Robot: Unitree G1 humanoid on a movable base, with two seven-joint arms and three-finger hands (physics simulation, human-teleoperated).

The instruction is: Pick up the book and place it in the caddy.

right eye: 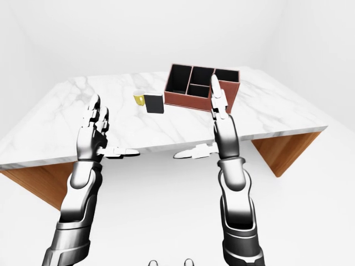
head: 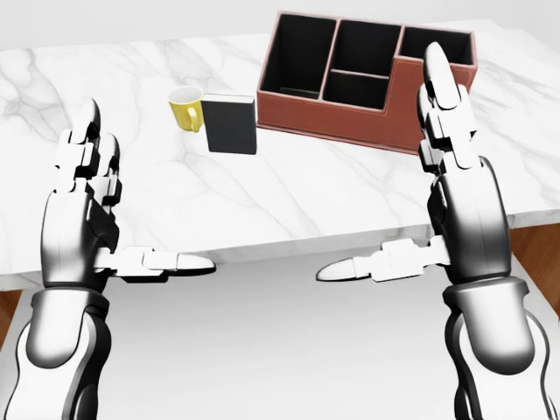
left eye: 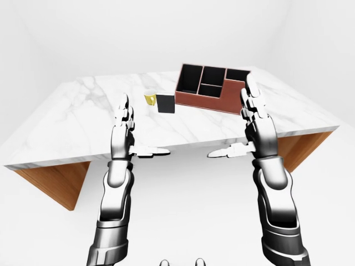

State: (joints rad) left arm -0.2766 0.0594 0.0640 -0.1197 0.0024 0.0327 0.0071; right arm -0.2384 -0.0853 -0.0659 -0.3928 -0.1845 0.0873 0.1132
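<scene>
A dark book (head: 230,124) stands upright on the marble table (head: 289,188), just right of a yellow mug (head: 185,108). The red-brown caddy (head: 367,74) with black compartments sits at the head view's top right, to the right of the book. My left hand (head: 131,206) is open with fingers up and thumb out, raised at the table's near edge, well below and left of the book. My right hand (head: 411,175) is open too, raised at the near edge, its fingertips overlapping the caddy's right end in the view. Neither hand holds anything.
The table has wooden sides (left eye: 52,180) showing under the marble top in the left-eye view. White floor and white walls surround it. The near table edge (head: 262,249) runs between my two thumbs.
</scene>
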